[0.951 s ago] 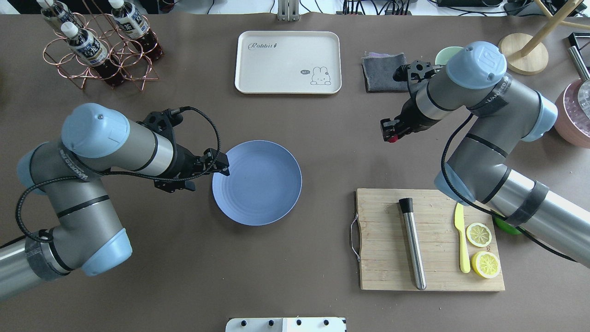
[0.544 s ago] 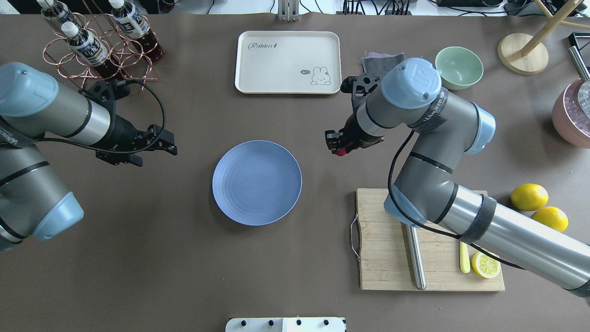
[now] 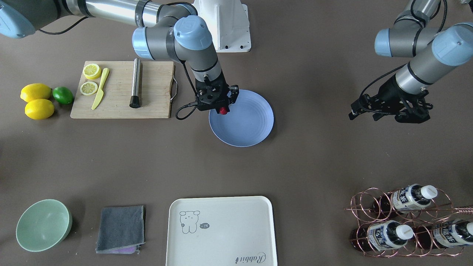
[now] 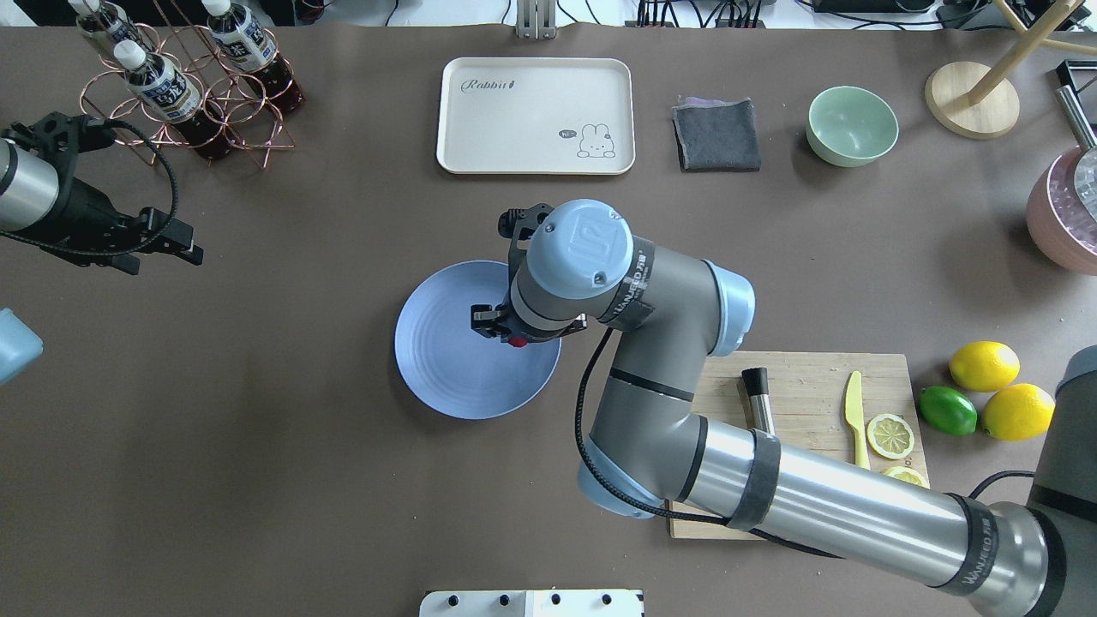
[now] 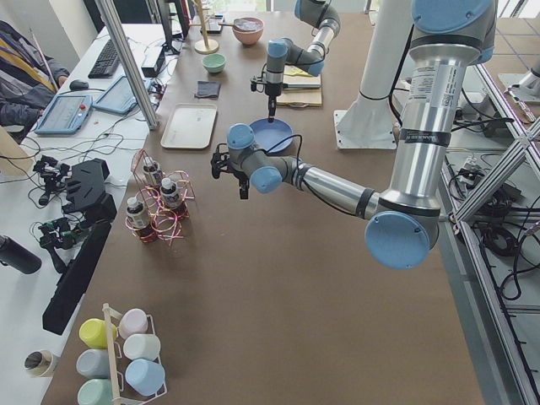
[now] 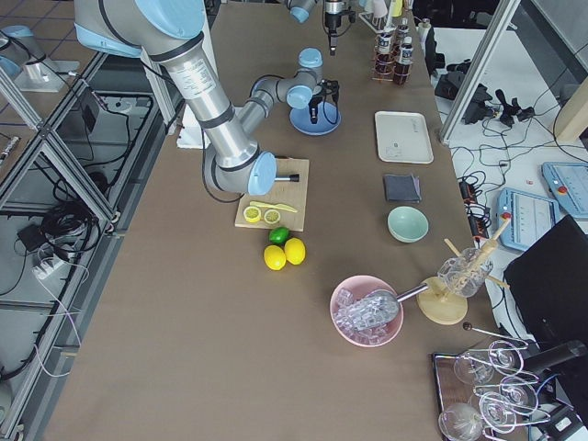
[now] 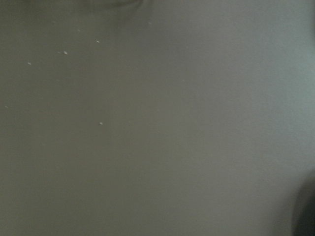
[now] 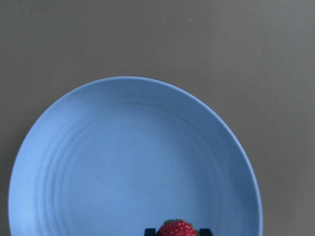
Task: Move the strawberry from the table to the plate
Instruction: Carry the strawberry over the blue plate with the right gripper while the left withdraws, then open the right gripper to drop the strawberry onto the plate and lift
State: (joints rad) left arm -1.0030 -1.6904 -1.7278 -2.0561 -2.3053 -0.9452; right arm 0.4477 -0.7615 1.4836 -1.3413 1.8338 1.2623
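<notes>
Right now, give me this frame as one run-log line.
right gripper: shut on strawberry | strawberry: above plate, near rim | left gripper: away over table, open

Cutting board, lemons, lime, cream tray, grey cloth, mint bowl.

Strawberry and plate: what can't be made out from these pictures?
- Overhead: the right arm covers most of the strawberry; only a red sliver shows.
- Right wrist view: the bottom edge cuts off the strawberry and the right gripper, so contact with the plate cannot be judged.
- Left wrist view: blurred grey, nothing identifiable.
- Side views: the strawberry is too small.
</notes>
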